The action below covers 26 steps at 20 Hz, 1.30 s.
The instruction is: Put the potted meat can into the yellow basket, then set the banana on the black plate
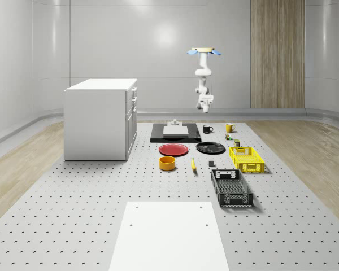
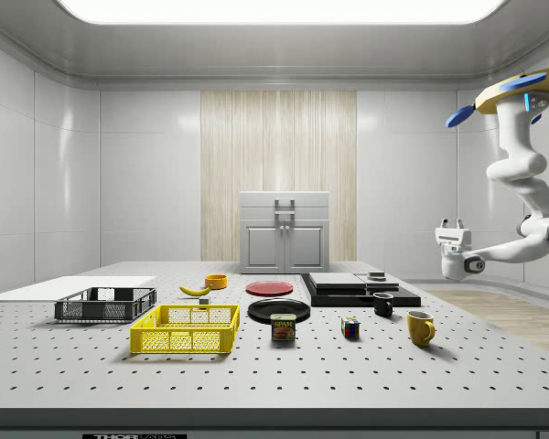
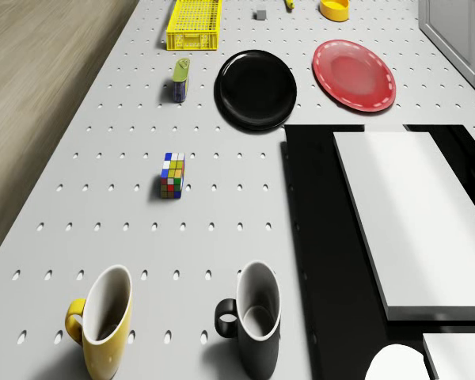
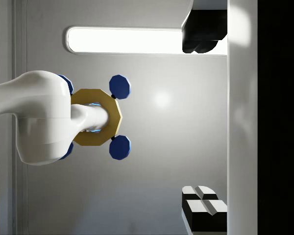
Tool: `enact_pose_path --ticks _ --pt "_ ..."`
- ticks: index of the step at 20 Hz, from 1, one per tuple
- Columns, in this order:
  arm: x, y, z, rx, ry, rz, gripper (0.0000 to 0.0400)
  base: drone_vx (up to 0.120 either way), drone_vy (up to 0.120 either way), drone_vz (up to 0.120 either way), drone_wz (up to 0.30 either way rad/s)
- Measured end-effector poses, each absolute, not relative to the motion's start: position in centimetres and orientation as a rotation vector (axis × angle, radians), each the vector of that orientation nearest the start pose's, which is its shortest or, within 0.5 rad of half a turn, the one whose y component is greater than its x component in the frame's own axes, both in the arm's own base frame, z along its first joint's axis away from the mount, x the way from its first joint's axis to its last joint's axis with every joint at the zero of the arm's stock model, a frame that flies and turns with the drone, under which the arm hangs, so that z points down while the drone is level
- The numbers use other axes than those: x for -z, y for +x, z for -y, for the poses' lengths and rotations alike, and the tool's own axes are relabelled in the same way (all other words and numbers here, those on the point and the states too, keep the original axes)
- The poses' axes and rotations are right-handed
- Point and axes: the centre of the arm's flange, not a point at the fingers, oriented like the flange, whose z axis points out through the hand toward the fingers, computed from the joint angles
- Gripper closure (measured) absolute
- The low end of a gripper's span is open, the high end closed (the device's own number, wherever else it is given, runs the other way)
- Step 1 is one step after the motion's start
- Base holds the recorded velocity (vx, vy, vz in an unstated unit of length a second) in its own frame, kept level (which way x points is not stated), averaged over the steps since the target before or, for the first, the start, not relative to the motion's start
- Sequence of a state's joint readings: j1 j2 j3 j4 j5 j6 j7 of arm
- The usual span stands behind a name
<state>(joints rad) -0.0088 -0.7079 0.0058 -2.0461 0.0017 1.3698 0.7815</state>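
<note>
Drone (image 2: 522,91) hovers high beyond black plate (image 1: 211,148); end effector (image 2: 451,240) held aloft, empty, fingers seen spread. Potted meat can (image 2: 284,327) stands on bench (image 1: 73,214), between black plate and yellow basket (image 2: 185,329).

Descent to be made straight above can; narrow sides to be gripped.

Yellow basket, black plate seen empty. Banana (image 2: 196,290) lies beyond plate.

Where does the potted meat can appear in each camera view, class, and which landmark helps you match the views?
Whole-scene view: potted meat can just behind the yellow basket, right of the black plate.
Side view: can between basket and Rubik's cube.
Drone view: can beside the plate.
Wrist view: not in it.
Shared landmark: the black plate.
</note>
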Motion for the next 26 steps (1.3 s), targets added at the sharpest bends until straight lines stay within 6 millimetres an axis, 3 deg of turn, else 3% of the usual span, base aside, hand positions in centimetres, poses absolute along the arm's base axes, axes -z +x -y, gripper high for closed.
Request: enact_pose_path --ticks 17,26 --pt "-69.1 30.2 -0.4 0.089 -2.919 -1.21 0.0 0.12 0.12 0.0 0.0" --pt "-69.0 30.1 -1.8 0.193 -3.034 -1.259 0.0 0.12 0.12 0.0 0.0"
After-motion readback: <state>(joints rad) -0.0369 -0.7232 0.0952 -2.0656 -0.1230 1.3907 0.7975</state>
